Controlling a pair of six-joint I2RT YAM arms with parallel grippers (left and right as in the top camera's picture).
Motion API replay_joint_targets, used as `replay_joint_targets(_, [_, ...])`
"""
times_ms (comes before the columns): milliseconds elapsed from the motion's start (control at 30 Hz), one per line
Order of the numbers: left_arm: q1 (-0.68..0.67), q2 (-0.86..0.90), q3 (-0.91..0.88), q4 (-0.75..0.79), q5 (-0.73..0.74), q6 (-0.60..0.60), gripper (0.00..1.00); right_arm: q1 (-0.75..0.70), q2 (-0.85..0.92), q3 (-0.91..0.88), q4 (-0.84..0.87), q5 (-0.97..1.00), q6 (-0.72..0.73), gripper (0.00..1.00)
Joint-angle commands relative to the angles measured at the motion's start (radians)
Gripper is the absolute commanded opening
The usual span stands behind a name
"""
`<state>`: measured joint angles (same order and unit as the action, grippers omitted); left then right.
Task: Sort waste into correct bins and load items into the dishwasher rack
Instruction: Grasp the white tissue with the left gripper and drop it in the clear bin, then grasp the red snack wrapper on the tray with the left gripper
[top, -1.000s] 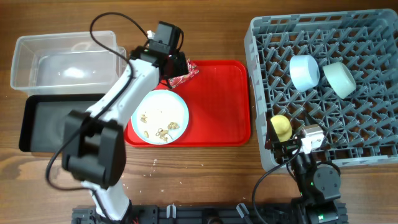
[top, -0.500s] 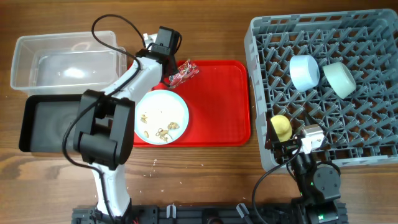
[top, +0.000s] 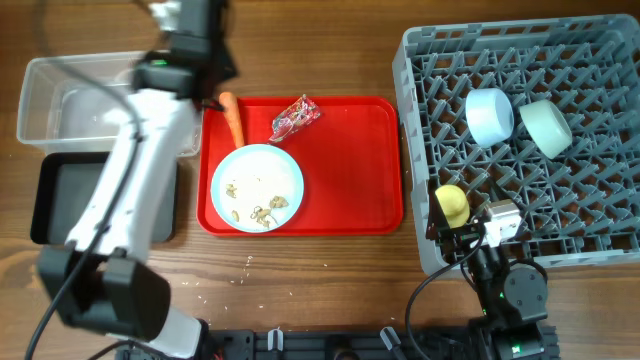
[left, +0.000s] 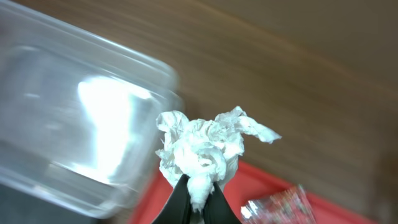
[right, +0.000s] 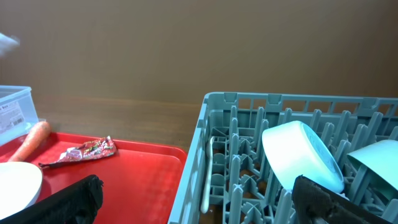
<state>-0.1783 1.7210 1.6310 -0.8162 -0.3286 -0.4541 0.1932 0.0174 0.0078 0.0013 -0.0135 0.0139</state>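
Observation:
My left gripper (left: 199, 190) is shut on the crumpled white tissue (left: 202, 146) and holds it in the air by the back right corner of the clear tub (left: 74, 124). On the red tray (top: 350, 170) lie the orange carrot (top: 232, 117), the red-and-white wrapper (top: 295, 117) and the light blue plate (top: 257, 187) with rice-like scraps (top: 255, 205). The grey rack (top: 600, 60) holds a light blue bowl (top: 490, 115), a pale green bowl (top: 545, 127), a yellow-green cup (top: 452, 205) and a white spoon (right: 207, 180). My right gripper (right: 196, 186) stands open at the rack's front left corner.
The black tray (top: 60, 200) sits in front of the clear tub (top: 100, 100), left of the red tray. My left arm (top: 150, 130) stretches over both bins. A few crumbs (top: 248, 263) lie on the wooden table in front of the red tray.
My left gripper has shut on the tissue at the red tray's back left and swung left with it toward the clear tub. The carrot now shows. The right arm has not moved.

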Motion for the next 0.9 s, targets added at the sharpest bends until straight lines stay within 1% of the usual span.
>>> replay_joint_targets(0, [0.158,0.063,-0.01,-0.008,-0.027,0.006,0.06,-0.004,-0.013,-0.003,0.006,0.013,0.013,1.0])
replay_joint_targets(33, [0.184,0.087,-0.01,-0.007,-0.027,0.006,0.08,-0.004,-0.013,-0.003,0.006,0.013,0.013,1.0])
replay_joint_targets(67, [0.209,0.119,-0.01,-0.006,-0.024,0.013,0.13,-0.004,-0.013,-0.003,0.006,0.013,0.013,1.0])
replay_joint_targets(133, [0.238,0.178,-0.01,0.005,0.025,0.069,0.26,-0.004,-0.013,-0.003,0.006,0.013,0.013,1.0])
replay_joint_targets(167, [0.248,0.205,-0.01,0.01,0.053,0.09,0.42,-0.004,-0.013,-0.003,0.006,0.013,0.013,1.0])
replay_joint_targets(200, [0.254,0.227,-0.01,0.017,0.071,0.119,0.48,-0.004,-0.013,-0.003,0.006,0.013,0.013,1.0])
replay_joint_targets(233, [0.255,0.232,-0.009,0.026,0.071,0.14,0.61,-0.004,-0.013,-0.003,0.006,0.013,0.013,1.0])
replay_joint_targets(267, [0.252,0.227,-0.001,0.026,0.076,0.141,0.64,-0.004,-0.013,-0.003,0.006,0.013,0.013,1.0])
replay_joint_targets(333, [0.232,0.191,0.042,0.003,0.194,0.141,0.66,-0.004,-0.013,-0.003,0.006,0.013,0.013,1.0])
replay_joint_targets(433, [0.178,0.148,0.06,-0.022,0.425,0.14,0.65,-0.004,-0.013,-0.003,0.006,0.013,0.013,1.0])
replay_joint_targets(467, [0.153,0.146,0.06,-0.038,0.46,0.14,0.64,-0.004,-0.013,-0.003,0.006,0.013,0.013,1.0])
replay_joint_targets(500, [0.113,0.15,0.056,-0.059,0.47,0.142,0.63,-0.004,-0.013,-0.003,0.006,0.013,0.013,1.0])
replay_joint_targets(567, [0.021,0.181,0.032,-0.068,0.46,0.225,0.63,-0.004,-0.013,-0.003,0.006,0.013,0.013,1.0])
replay_joint_targets(633, [-0.067,0.23,0.011,-0.063,0.35,0.299,0.63,-0.004,-0.013,-0.003,0.006,0.013,0.013,1.0])
replay_joint_targets(700, [-0.116,0.284,0.01,-0.049,0.248,0.303,0.63,-0.004,-0.013,-0.003,0.006,0.013,0.013,1.0])
replay_joint_targets(767, [-0.159,0.363,0.01,0.006,0.267,0.372,0.62,-0.004,-0.013,-0.003,0.006,0.013,0.013,1.0])
replay_joint_targets(867, [-0.174,0.422,0.01,0.026,0.267,0.381,0.62,-0.004,-0.013,-0.003,0.006,0.013,0.013,1.0])
